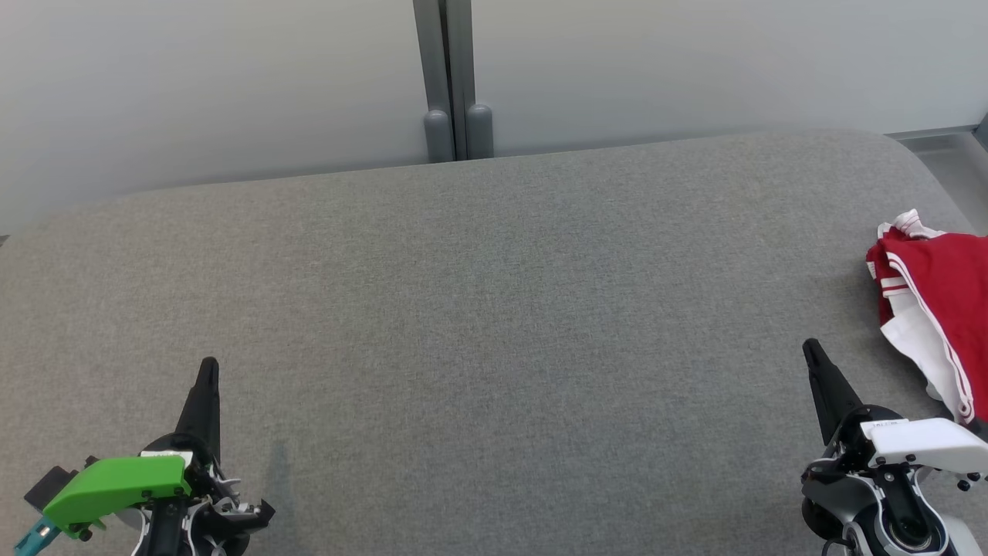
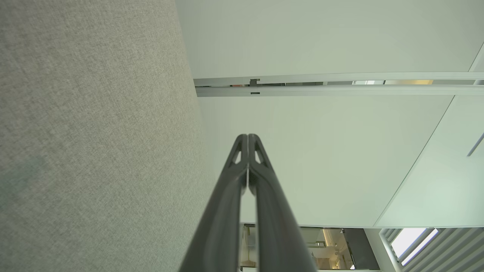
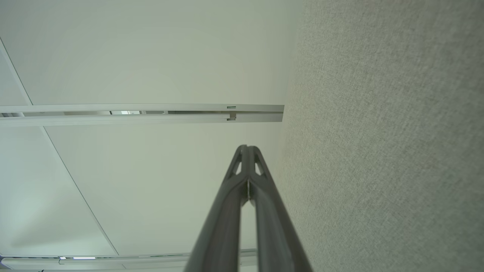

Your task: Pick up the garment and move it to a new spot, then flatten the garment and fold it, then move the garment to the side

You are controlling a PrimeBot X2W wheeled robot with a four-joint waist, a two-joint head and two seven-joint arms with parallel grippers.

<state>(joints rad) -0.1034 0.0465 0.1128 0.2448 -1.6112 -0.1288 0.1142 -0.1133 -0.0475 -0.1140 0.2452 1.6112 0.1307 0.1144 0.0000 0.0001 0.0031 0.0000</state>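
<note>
The garment (image 1: 938,309), red with white stripes and a white lining, lies bunched at the right edge of the grey fabric table (image 1: 478,324), partly cut off by the head view's edge. My right gripper (image 1: 812,351) hovers low at the lower right, shut and empty, just left of the garment and apart from it. At the lower left my left gripper (image 1: 208,369) is shut too, holding nothing, far from the garment. The wrist views show each pair of fingertips pressed together: left gripper (image 2: 248,136), right gripper (image 3: 246,147).
A pale wall with a grey vertical post (image 1: 451,77) stands behind the table's far edge. The wide grey surface stretches between the two grippers. Both wrist views look along the table (image 2: 94,132) toward white wall panels.
</note>
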